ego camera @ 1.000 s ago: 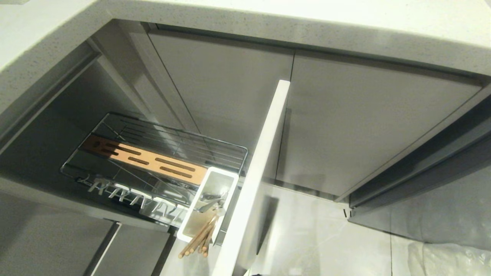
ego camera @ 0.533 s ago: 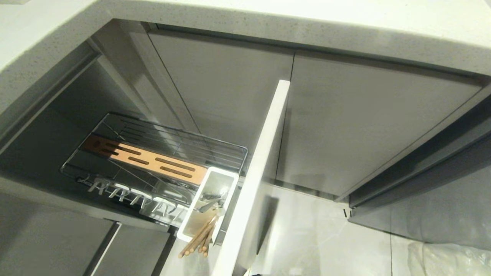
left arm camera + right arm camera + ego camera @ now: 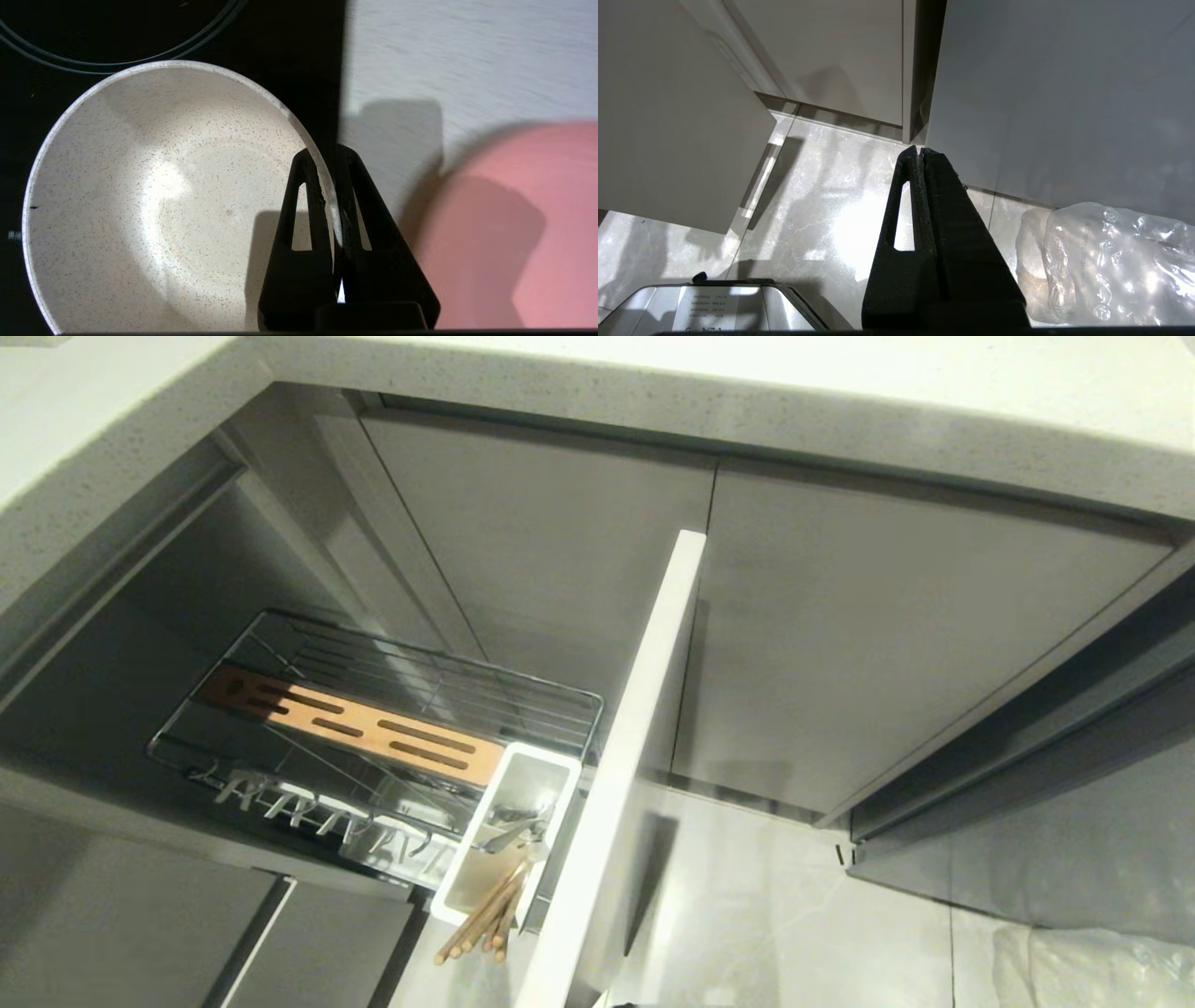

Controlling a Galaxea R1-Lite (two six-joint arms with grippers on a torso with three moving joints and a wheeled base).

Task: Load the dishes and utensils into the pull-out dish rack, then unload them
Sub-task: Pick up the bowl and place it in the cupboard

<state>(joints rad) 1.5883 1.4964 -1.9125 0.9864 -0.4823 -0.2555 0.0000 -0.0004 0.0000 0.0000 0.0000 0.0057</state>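
Observation:
In the left wrist view my left gripper is shut on the rim of the cream-white speckled bowl, one finger inside and one outside. The bowl hangs over a black surface. The pale-pink plate lies beside it on a white counter. In the head view the pull-out dish rack stands drawn out below the counter. Its white caddy holds the light-wood chopsticks and a silver fork. My right gripper is shut and empty, parked above the floor. Neither arm shows in the head view.
The rack's pale front panel stands out from the grey cabinet doors, under the speckled countertop. A clear plastic bag lies on the tiled floor on the right. The robot's base shows below the right gripper.

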